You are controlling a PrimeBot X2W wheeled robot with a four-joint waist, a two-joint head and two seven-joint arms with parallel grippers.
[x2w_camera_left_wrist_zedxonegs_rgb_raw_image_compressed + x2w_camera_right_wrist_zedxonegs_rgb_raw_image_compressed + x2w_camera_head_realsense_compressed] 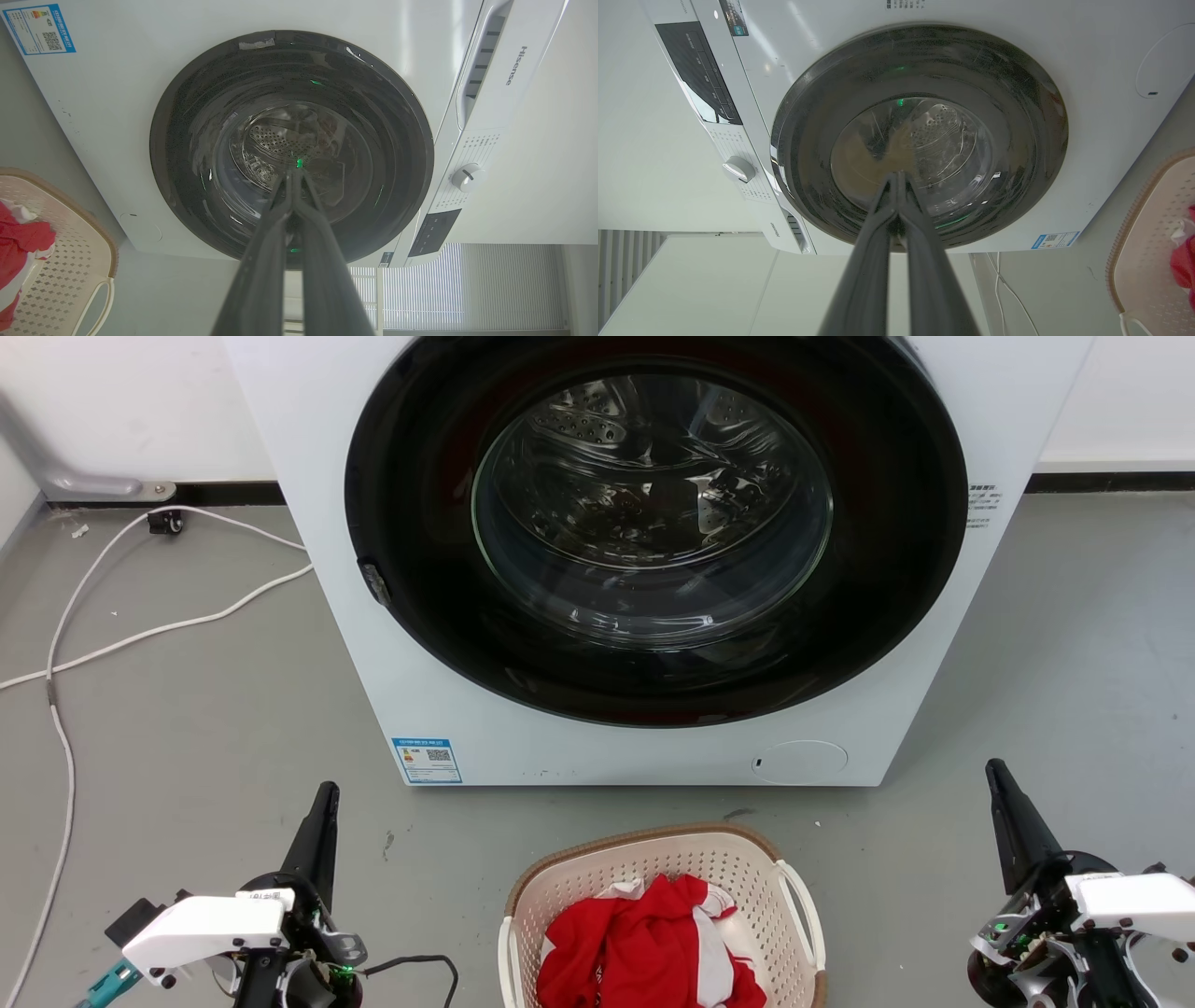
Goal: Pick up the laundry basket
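Observation:
The laundry basket stands on the grey floor at the bottom middle of the head view, cream with perforated walls, a brown rim and white side handles, and red and white cloth lies in it. My left gripper sits well to its left, fingers pressed together and holding nothing. My right gripper sits well to the basket's right, also shut and empty. The basket's edge appears in the left wrist view and the right wrist view; both grippers point at the washer door.
A white front-loading washing machine with its dark round door shut stands just behind the basket. White cables trail across the floor at the left. Bare grey floor lies on both sides of the basket.

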